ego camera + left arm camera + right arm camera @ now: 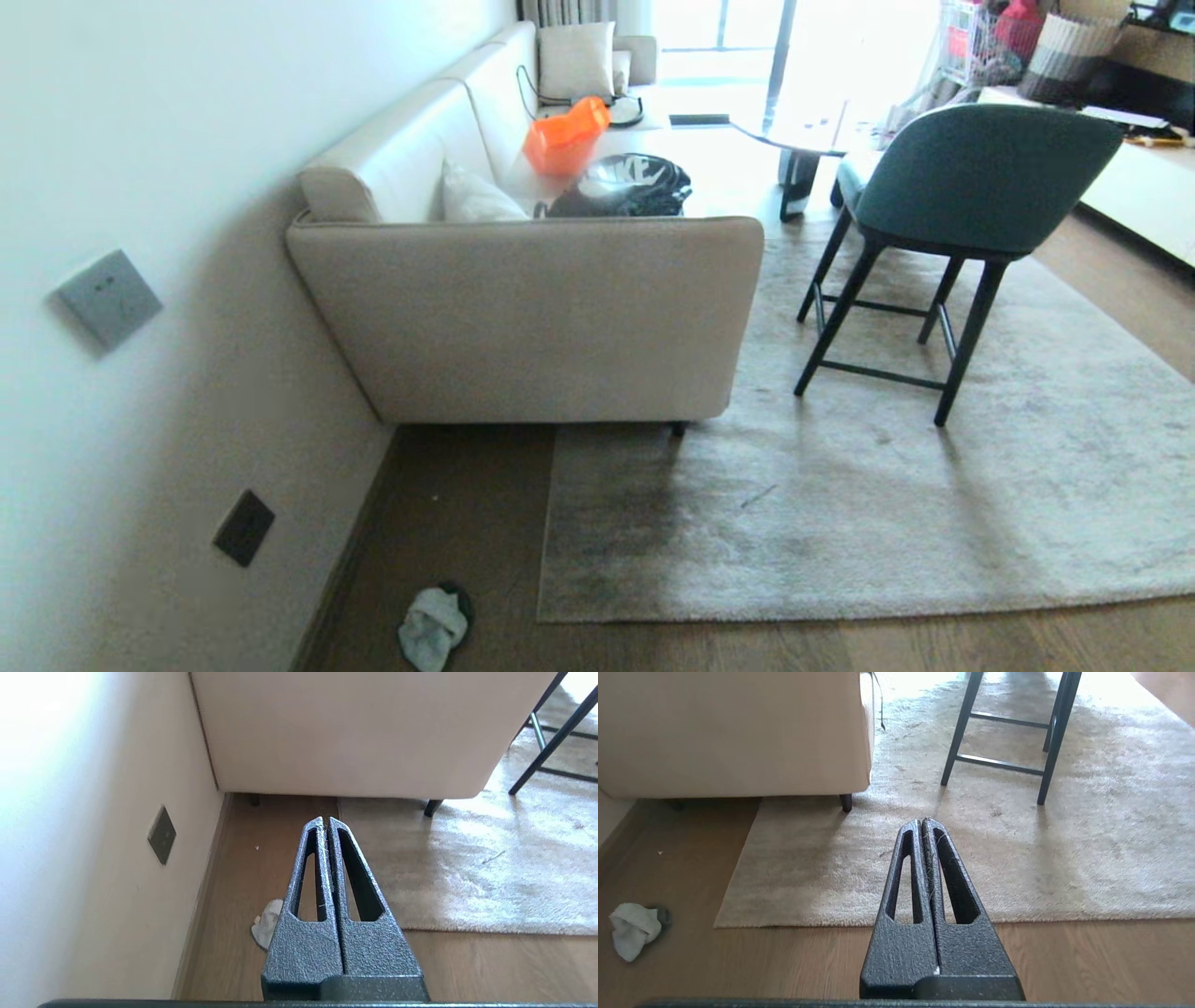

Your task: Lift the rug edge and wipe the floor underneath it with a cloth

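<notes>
A large pale grey-beige rug lies flat on the brown wooden floor (467, 523); its rug edge (747, 614) runs straight along the near side to a corner (541, 618). The rug edge (831, 923) also shows in the right wrist view, and again as rug edge (490, 930) in the left wrist view. The whitish cloth (432, 627) lies crumpled on the floor by the wall, left of the rug corner; cloth (631, 929), cloth (267, 921). My left gripper (325, 820) and right gripper (923, 821) hang above the floor, both shut and empty. Neither arm shows in the head view.
A beige sofa (532, 317) stands against the white wall (140, 373), one foot on the rug. A green chair with black legs (971, 187) stands on the rug at right. A wall socket (244, 527) sits low near the cloth.
</notes>
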`<state>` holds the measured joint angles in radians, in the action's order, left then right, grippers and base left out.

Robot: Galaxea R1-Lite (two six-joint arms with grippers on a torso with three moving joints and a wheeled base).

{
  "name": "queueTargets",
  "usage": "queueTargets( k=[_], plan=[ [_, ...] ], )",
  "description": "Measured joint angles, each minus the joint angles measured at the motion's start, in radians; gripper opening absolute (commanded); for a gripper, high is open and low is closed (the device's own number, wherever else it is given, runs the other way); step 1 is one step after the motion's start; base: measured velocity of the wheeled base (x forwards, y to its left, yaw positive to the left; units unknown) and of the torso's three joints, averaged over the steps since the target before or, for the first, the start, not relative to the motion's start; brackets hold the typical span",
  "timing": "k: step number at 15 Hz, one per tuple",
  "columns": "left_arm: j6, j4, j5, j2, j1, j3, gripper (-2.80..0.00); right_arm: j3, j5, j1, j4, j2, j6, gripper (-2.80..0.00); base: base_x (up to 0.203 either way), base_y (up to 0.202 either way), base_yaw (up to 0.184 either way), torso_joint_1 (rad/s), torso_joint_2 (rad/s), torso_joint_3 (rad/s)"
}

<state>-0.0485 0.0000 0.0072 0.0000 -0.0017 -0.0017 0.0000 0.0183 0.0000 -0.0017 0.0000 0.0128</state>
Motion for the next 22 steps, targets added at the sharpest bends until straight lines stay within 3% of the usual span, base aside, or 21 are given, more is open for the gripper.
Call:
queueTargets(
  k=[10,22],
  plan=[
    [0.0,0.0,0.0,0.0,0.0,0.0,-2.8,0.0,0.0,0.0,0.0,0.0,-0.002,-2.8,0.0,0.0,0.0,0.081,-0.47,-0.384],
    [0.0,0.0,0.0,0.0,0.0,0.0,-2.8,0.0,0.0,0.0,0.0,0.0,0.002,-2.8,0.0,0.0,0.0,0.193,-0.55,-0.365]
  ],
)
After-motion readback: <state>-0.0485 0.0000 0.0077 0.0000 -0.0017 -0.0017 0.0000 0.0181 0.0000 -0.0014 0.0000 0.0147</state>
